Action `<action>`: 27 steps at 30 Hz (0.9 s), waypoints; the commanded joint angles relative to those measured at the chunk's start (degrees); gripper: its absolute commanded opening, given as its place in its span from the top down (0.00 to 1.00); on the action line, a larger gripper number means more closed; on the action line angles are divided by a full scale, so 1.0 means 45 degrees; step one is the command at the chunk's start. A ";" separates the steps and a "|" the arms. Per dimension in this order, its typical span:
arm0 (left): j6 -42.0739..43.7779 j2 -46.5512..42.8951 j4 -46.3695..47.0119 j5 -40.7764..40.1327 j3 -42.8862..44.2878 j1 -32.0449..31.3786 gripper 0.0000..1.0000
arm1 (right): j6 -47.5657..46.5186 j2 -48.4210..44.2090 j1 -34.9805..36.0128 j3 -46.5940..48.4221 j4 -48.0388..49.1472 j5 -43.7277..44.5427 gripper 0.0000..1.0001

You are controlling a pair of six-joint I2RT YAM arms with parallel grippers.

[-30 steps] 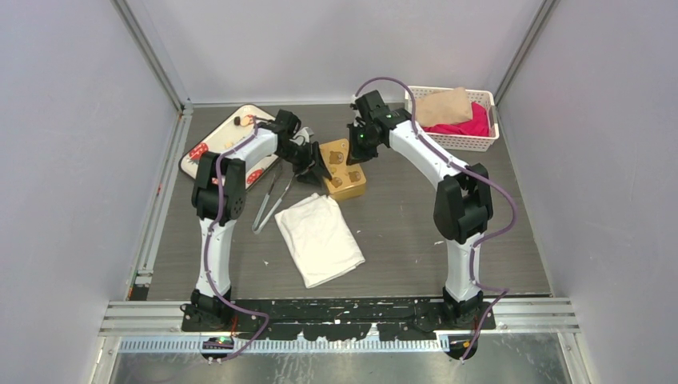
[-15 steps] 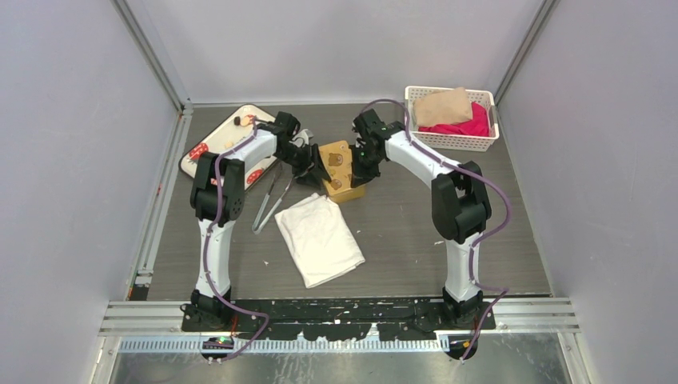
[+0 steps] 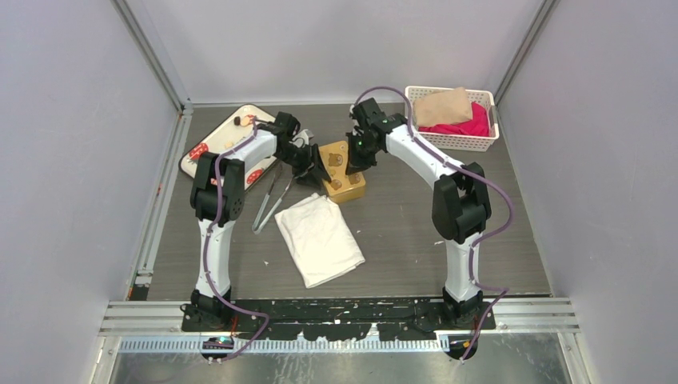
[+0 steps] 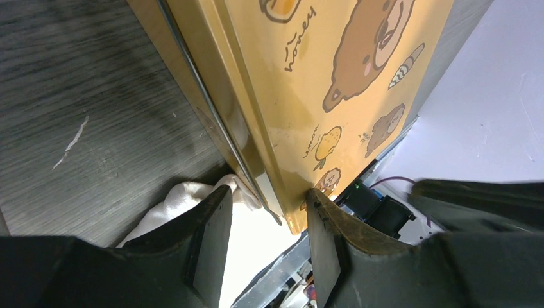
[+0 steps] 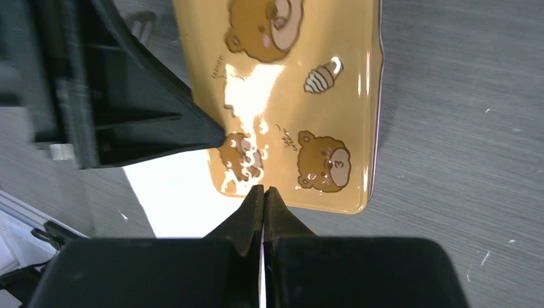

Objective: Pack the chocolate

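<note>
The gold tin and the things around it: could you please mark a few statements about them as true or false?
1. The right gripper is shut. True.
2. The left gripper hangs clear of the gold tin. False: its fingers straddle the tin's edge.
3. The white cloth lies in the basket. False: it lies on the table, nearer the arm bases than the tin.
4. The metal tongs lie on the left arm's side of the white cloth. True.

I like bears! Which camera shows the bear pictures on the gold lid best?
The right wrist view: the lid faces it, so the bears are clear. The left wrist view shows only part of the lid, slanted. In the top view the lid is tiny.
</note>
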 commanded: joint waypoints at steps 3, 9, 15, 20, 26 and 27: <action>0.0629 -0.0262 -0.0824 -0.0264 -0.0238 -0.0083 0.54 | 0.0093 0.0142 0.0132 -0.1842 0.0377 -0.0965 0.99; 0.0585 -0.0176 -0.0793 -0.0230 -0.0112 -0.0083 0.54 | -0.0272 -0.0729 0.0137 -0.1468 -0.0086 -0.0583 0.99; 0.0676 -0.0071 -0.1035 -0.0272 0.0203 -0.0081 0.54 | -0.0276 -0.0691 0.0143 0.0479 -0.0425 -0.0298 0.99; 0.0628 -0.0182 -0.1044 -0.0319 0.0304 -0.0083 0.54 | -0.0334 -0.0562 -0.0027 0.0840 -0.0273 0.0296 0.99; 0.0612 -0.0228 -0.1112 -0.0388 0.0526 -0.0083 0.54 | -0.0726 0.0130 -0.0136 -0.0396 -0.0175 0.0820 0.99; 0.0581 -0.0211 -0.1141 -0.0380 0.0584 -0.0083 0.55 | -0.0825 0.0299 -0.0133 -0.0728 -0.0143 0.1033 0.99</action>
